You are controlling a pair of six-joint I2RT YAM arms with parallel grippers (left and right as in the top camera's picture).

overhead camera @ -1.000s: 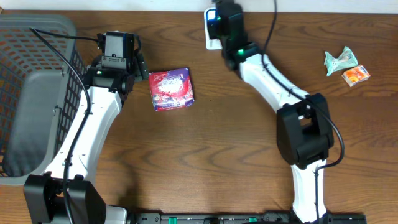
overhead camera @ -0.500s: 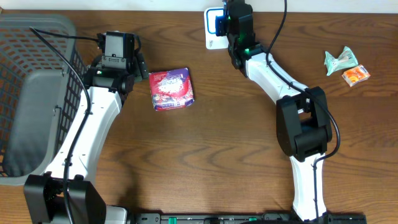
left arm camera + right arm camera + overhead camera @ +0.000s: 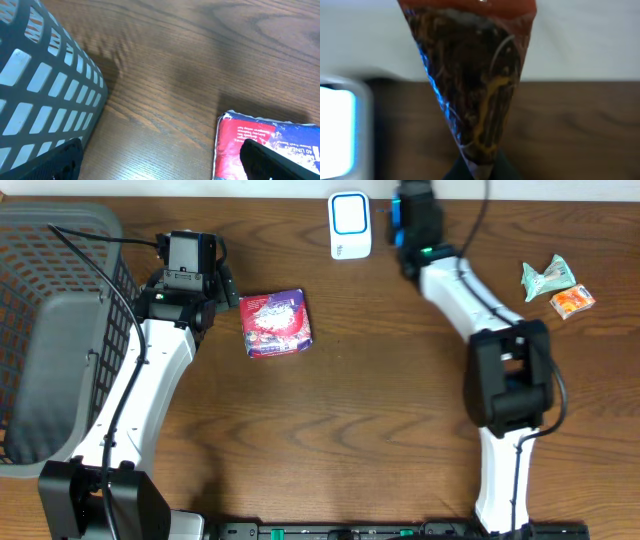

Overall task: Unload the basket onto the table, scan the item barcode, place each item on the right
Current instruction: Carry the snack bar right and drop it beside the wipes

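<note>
Moved: right arm, swung from above the barcode scanner (image 3: pixel 350 225) to its right side, leaving the scanner uncovered; left arm and loose goods unchanged.

Item 1, right hand (image 3: pixel 410 210): at the table's far edge, just right of the scanner, clamped tight on the brown foil packet (image 3: pixel 470 85). The wrist view shows the packet pinched at its narrow lower end and fanning upward into a cone. It has a glossy, creased wrapper, dark brown with a red band at the top and blue glints. No barcode is visible on this face.

Item 2, scanner: small, rounded white plastic body with a blue-ringed window, lying flat on the table (image 3: pixel 380 400).

Item 3, left hand (image 3: pixel 190 280): spread wide, holding nothing, between the grey mesh basket (image 3: pixel 60 330) and a flat red-and-purple sachet (image 3: pixel 275 323).

Item 4, far right: crumpled green-and-white pouch (image 3: pixel 548 277) touching a small orange pack (image 3: pixel 572 301).

Handling note, as judgement: the packet stands beside the window, not over it, so it would need carrying back leftward. Turn the printed panel to face the window squarely and hold it steady. Creased foil throws glare, so a taut, flat stretch of wrapper should read best. The grip is narrow and sits low, so the packet may swing; slow moves are advised.
</note>
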